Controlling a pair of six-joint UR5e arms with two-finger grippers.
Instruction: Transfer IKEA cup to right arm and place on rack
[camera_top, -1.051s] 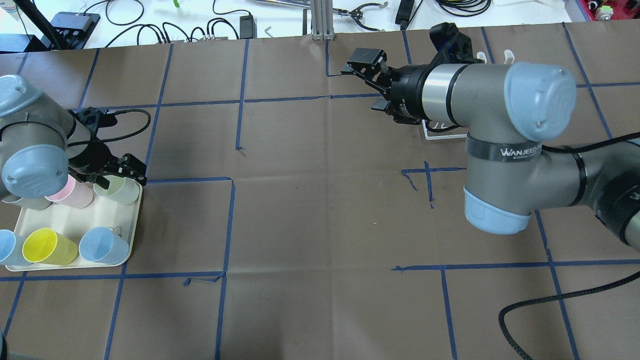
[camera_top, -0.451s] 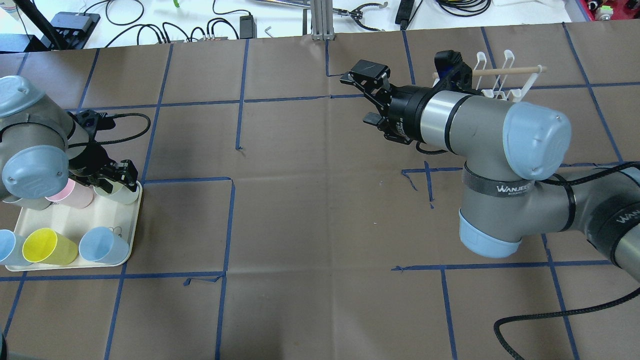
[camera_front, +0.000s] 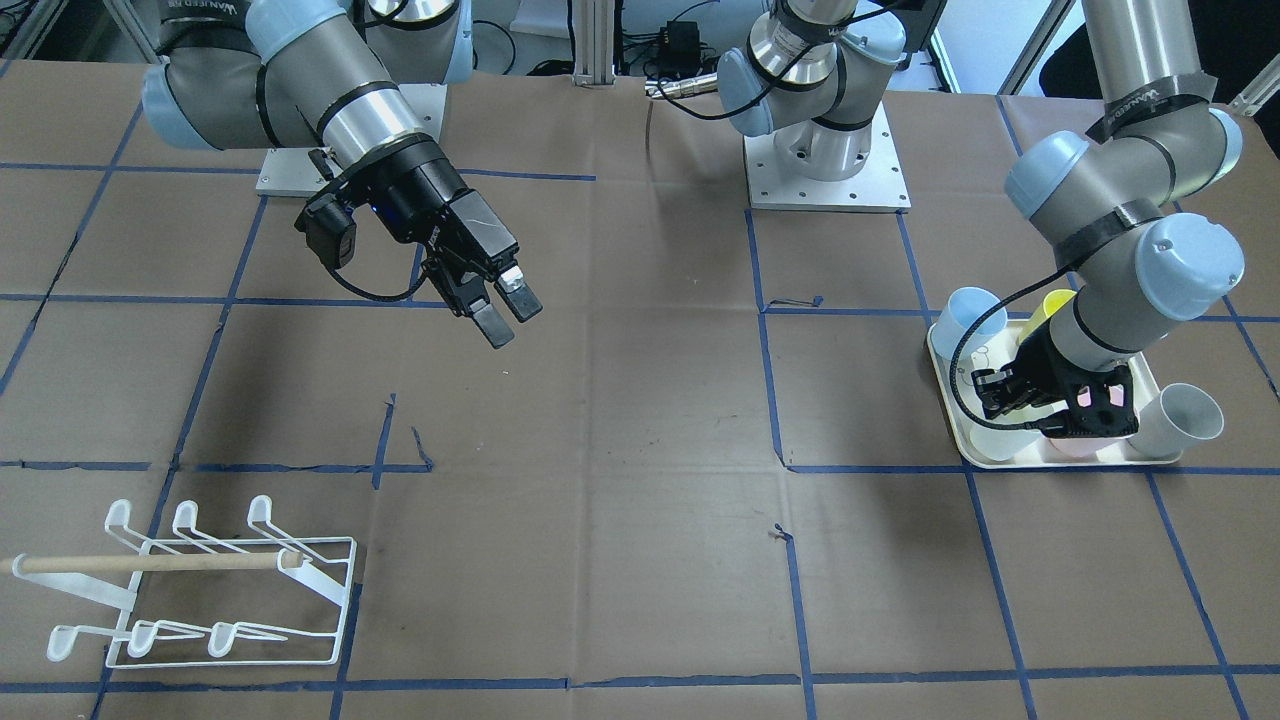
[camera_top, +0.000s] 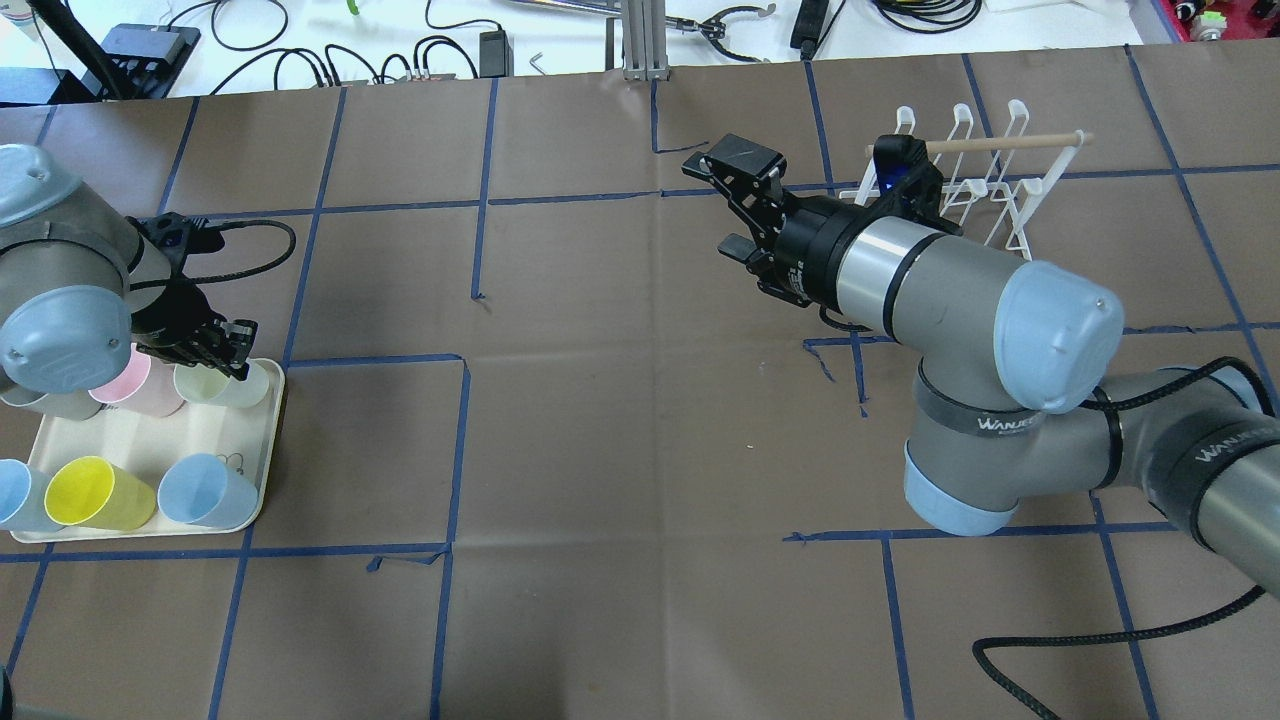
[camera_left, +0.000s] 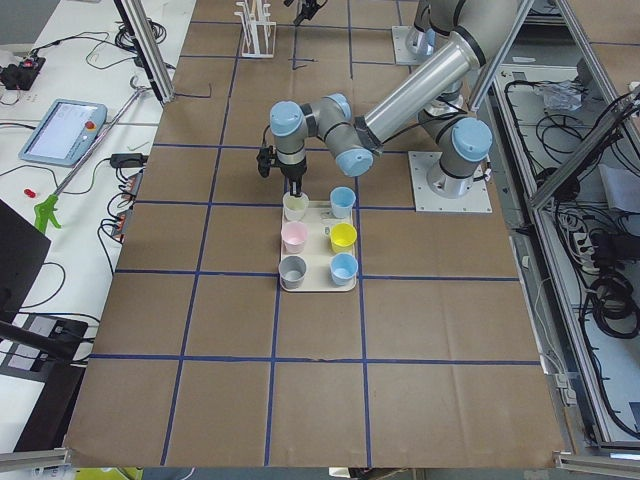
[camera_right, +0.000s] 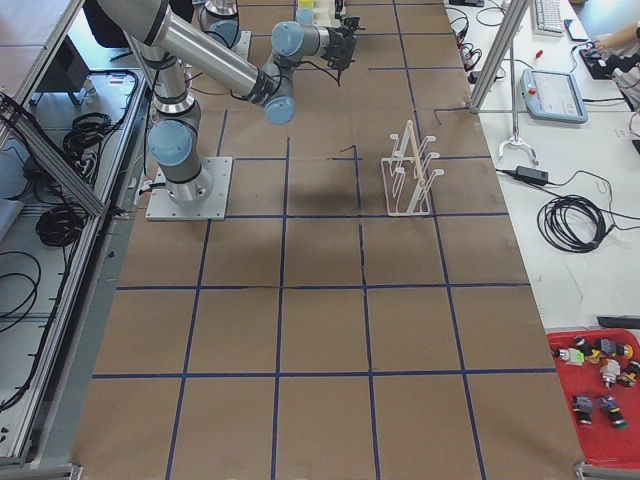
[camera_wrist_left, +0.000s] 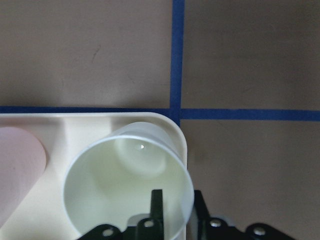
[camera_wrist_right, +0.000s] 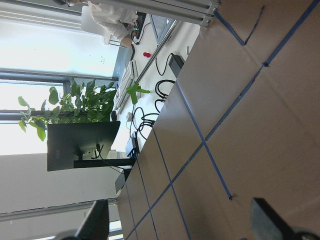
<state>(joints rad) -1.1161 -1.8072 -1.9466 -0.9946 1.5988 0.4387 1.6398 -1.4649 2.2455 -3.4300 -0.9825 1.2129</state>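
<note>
On the cream tray (camera_top: 180, 432) at the surface's (camera_top: 600, 450) near left, the left pincer (camera_wrist_left: 177, 197) is closing astride the wall of the pale-green IKEA cup (camera_wrist_left: 125, 190), 1 finger inside. Farther out, the right pincer (camera_top: 728, 200) hangs spread and empty. The rack (camera_front: 150, 563) stands beyond it.

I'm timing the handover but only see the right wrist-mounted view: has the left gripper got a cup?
Observer: Not clamped yet. The left gripper straddles the pale green cup's rim, one finger inside, one outside.
Operator: Cup lifted?
Observer: No, it looks seated in the tray's corner, beside the pink cup.
Operator: And the rack?
Observer: The rack stands beyond the open right gripper, toward the operators' side, bearing no cup.
</note>
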